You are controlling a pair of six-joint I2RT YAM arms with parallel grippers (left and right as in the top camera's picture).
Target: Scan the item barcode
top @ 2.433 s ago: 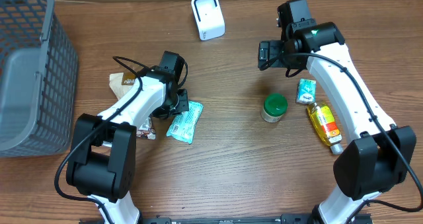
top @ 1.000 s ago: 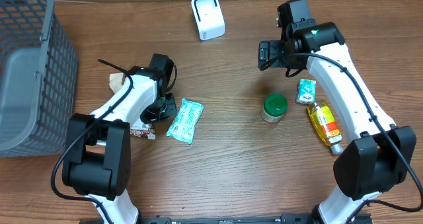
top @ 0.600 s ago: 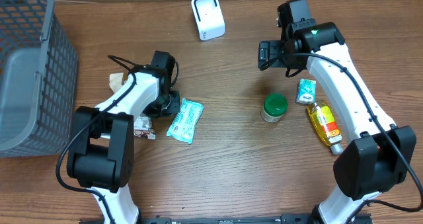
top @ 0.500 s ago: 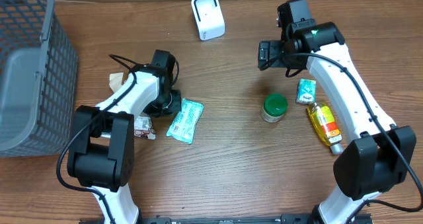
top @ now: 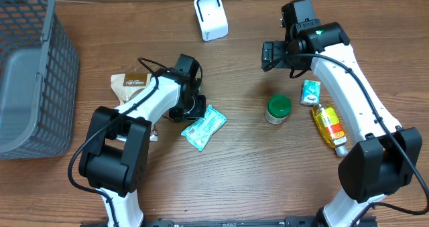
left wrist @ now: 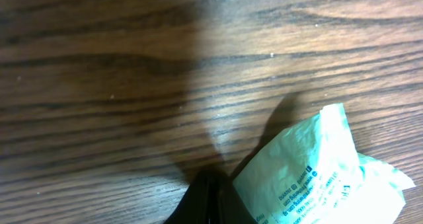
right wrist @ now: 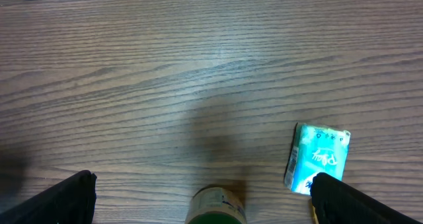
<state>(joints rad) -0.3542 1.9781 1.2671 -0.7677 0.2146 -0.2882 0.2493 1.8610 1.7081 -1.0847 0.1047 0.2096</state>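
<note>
Left gripper (top: pixel 195 109): jaws together, pushing against one edge of the teal packet (top: pixel 205 126). In the left wrist view the dark fingertips (left wrist: pixel 206 199) meet at the bottom edge of the frame. The crinkled packet fans out from them to the right and casts a shadow on the table (left wrist: pixel 132 85), so that end seems to be just off the wood; I cannot tell how much of it still rests. Seen from overhead, the packet lies slantwise right of the gripper, about mid-table. A white printed patch that looks like the barcode faces up on its nearer end. At about the same depth on the right side lies a yellow bottle (top: pixel 328 125) on its side, cap toward the near edge. A little farther back is a green-lidded jar (top: pixel 279 109), upright, left of the bottle and apart from it. Just beyond the bottle is a small teal carton (top: pixel 310 92), very close to the bottle's far end; I cannot tell whether they touch. On the left, partly behind the left arm, a brown packet (top: pixel 131 83) lies flat. Right gripper (top: pixel 273 55): jaws wide apart, holding nothing, raised above bare wood beyond the jar and carton. Its wrist view shows both of these between the two fingertips. A grey basket (top: pixel 60 66) stands at the far left. The white scanner (top: pixel 210 16) stands farthest back, near centre, well apart from the teal packet.
</note>
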